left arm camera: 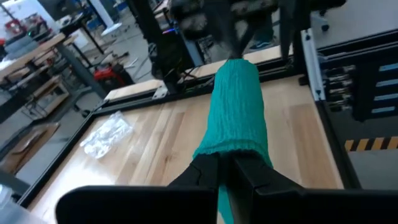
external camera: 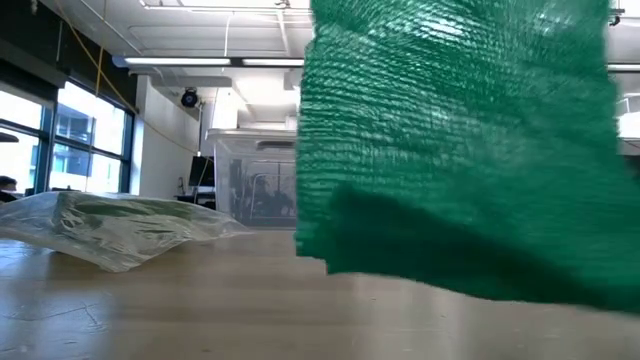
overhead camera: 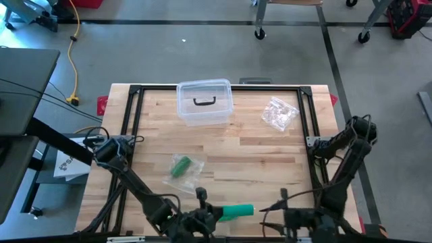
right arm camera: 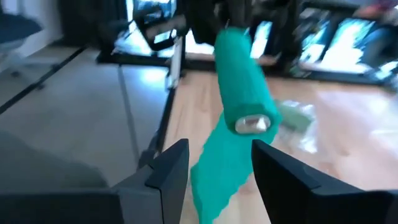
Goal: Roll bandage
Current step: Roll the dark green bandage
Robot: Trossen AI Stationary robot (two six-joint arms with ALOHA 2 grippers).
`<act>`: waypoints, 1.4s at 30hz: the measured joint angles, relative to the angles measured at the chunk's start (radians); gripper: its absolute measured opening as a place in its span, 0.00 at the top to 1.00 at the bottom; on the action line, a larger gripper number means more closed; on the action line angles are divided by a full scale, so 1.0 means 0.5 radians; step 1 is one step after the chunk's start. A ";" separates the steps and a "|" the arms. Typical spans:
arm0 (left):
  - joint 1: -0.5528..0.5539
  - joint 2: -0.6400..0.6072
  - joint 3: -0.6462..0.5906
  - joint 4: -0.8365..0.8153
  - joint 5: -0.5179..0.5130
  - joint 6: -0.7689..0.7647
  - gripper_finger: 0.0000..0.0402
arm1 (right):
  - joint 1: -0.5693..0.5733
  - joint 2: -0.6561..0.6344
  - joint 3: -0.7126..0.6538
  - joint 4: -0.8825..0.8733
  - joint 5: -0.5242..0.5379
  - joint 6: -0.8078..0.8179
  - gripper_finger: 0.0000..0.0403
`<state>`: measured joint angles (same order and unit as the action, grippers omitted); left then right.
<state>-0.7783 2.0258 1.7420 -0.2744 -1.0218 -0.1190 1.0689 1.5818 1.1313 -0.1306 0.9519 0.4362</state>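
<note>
Green bandage (left arm camera: 235, 106) clamped in shut left pincer (left arm camera: 225, 177), right pincer (right arm camera: 214, 165) parted, empty: regrip roll squarely, keep tension.

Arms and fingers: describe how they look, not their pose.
Both arms are dark, jointed links with black cables along them. The left gripper has black wedge-shaped fingers; the right gripper has the same. No markings are visible.

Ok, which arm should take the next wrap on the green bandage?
Probably the right. Its end effector stands open just short of the green bandage roll's free end, with nothing between its fingers yet. The left end effector is shut on the other end, so it should anchor.
</note>
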 joint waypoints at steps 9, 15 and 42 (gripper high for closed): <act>-0.045 0.000 0.000 0.036 0.002 0.051 0.99 | -0.232 0.000 -0.001 -0.017 -0.339 -0.040 0.46; -0.047 0.000 0.000 0.036 0.009 -0.031 0.99 | -0.232 0.010 0.000 0.101 -0.325 -0.182 0.45; -0.038 0.001 -0.001 0.037 0.063 -0.163 0.78 | -0.234 0.069 -0.001 0.411 -0.308 -0.613 0.97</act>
<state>-0.7974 2.0262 1.7416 -0.2561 -0.9901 -0.2003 0.9521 1.6162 1.1310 0.0751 0.7980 0.1299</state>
